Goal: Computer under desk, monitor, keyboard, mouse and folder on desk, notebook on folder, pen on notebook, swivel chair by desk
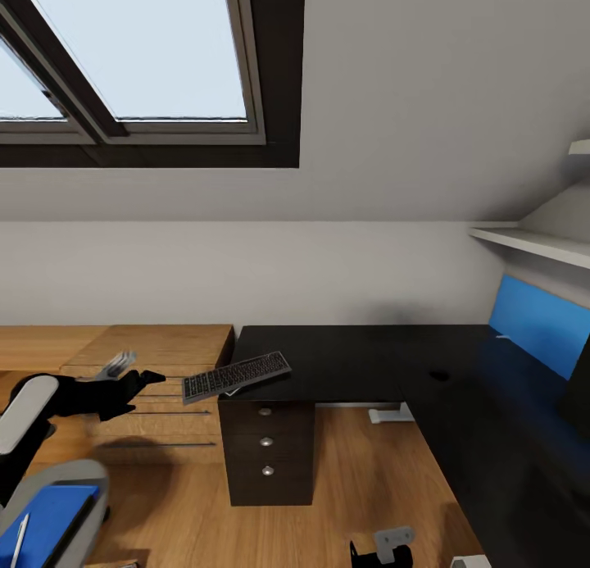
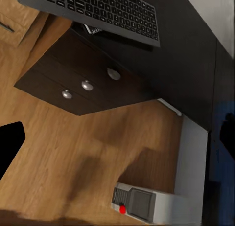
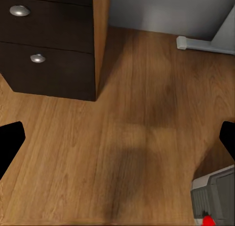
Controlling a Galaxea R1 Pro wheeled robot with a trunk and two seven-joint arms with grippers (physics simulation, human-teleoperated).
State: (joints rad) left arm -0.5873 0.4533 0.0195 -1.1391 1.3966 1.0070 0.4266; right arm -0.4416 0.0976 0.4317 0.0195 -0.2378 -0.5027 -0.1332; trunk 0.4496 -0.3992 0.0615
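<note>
A black keyboard [image 1: 236,376] lies tilted on the left end of the black desk [image 1: 352,359], overhanging its edge; the left wrist view shows this keyboard [image 2: 98,11] close by. My left gripper [image 1: 139,373] hovers open just left of it, apart from it, over the wooden floor [image 2: 117,143]. On the grey swivel chair [image 1: 78,478] at the bottom left lies the blue folder [image 1: 45,519] with a pen [image 1: 18,539] on it. My right gripper [image 3: 117,143] stands open above the floor, low beside the desk. The computer tower [image 2: 142,202] stands on the floor under the desk. A small dark mouse-like shape [image 1: 440,376] sits on the desk.
A dark drawer unit [image 1: 266,449] stands under the desk's left end. A wooden dresser [image 1: 156,363] runs along the wall at left. A blue panel [image 1: 537,322] and a white shelf [image 1: 533,242] are at the right, with a skylight [image 1: 139,52] above.
</note>
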